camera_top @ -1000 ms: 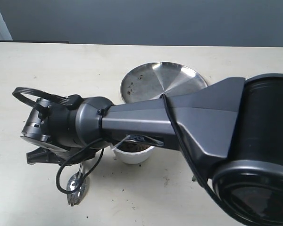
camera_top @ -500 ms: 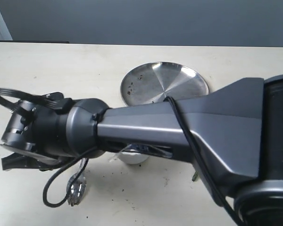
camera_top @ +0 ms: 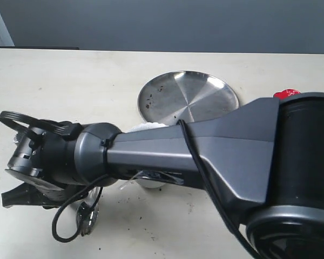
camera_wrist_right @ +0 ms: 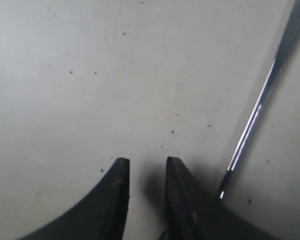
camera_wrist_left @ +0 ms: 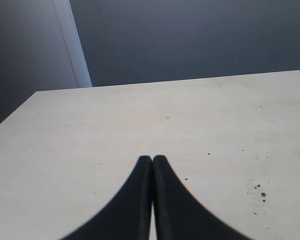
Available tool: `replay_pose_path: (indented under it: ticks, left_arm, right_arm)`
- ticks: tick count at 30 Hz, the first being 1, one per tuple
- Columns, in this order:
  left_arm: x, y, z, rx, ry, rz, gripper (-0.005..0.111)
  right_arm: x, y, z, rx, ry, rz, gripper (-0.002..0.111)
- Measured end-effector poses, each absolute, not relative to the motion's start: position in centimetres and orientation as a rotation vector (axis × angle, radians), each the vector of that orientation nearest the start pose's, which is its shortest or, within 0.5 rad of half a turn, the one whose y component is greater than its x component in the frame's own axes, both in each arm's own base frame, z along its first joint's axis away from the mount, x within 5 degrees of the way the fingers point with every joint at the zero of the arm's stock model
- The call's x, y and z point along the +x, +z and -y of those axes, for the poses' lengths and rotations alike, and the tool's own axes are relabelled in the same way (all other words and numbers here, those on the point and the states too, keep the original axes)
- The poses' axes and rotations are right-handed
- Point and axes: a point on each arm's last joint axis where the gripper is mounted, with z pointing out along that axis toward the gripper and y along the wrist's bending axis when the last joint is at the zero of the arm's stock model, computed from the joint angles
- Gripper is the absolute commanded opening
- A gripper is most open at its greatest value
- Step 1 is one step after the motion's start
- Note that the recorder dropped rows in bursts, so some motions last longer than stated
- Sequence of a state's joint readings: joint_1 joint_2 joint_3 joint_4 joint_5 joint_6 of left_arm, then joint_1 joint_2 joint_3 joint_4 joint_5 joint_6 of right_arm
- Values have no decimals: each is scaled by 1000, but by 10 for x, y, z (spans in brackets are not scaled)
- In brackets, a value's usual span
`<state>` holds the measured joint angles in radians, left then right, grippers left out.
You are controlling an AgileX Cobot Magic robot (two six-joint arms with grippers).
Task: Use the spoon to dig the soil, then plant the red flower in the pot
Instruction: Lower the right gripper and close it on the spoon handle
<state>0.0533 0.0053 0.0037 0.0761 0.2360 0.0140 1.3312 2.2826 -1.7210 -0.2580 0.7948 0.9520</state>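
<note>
The spoon (camera_top: pixel 88 216) lies on the bench (camera_top: pixel 70 81) at the near left of the exterior view, its bowl showing just below the right arm's wrist and partly crossed by a looped black cable (camera_top: pixel 70 229); in the right wrist view its slim shiny handle (camera_wrist_right: pixel 260 107) runs along the bench close beside the claw, apart from both fingers. The right claw (camera_wrist_right: pixel 146 167) hangs low over bare bench, its two dark fingers parted by a narrow gap with nothing between them. The right arm (camera_top: pixel 167 154) reaches across the middle of the exterior view from near right to near left and hides most of the pot (camera_top: pixel 146 128); only a bit of white scalloped rim shows above the arm and a bit of wall below it. The soil inside the pot is hidden; loose dark crumbs dot the bench around the spoon. A round steel plate (camera_top: pixel 189 97) sits just beyond the pot, with a few dark specks on its left part. A small patch of the red flower (camera_top: pixel 287 93) peeks over the arm's housing at the right. The left claw (camera_wrist_left: pixel 152 159) is closed, fingertips pressed together and holding nothing, above bare bench with scattered crumbs.
</note>
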Motion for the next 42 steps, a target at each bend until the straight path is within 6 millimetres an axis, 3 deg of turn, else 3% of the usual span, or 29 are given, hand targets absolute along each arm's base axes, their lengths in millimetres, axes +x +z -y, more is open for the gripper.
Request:
replay_pose_path:
  ticks: [15,42]
  left_arm:
    - [56,190,-5,17,120,-1729,0]
    - [56,190,-5,17,120,-1729,0]
  right_arm:
    - [140,131,-444,-776,39,-2682,26]
    - [137,130,-442,-760,20,-2719,26]
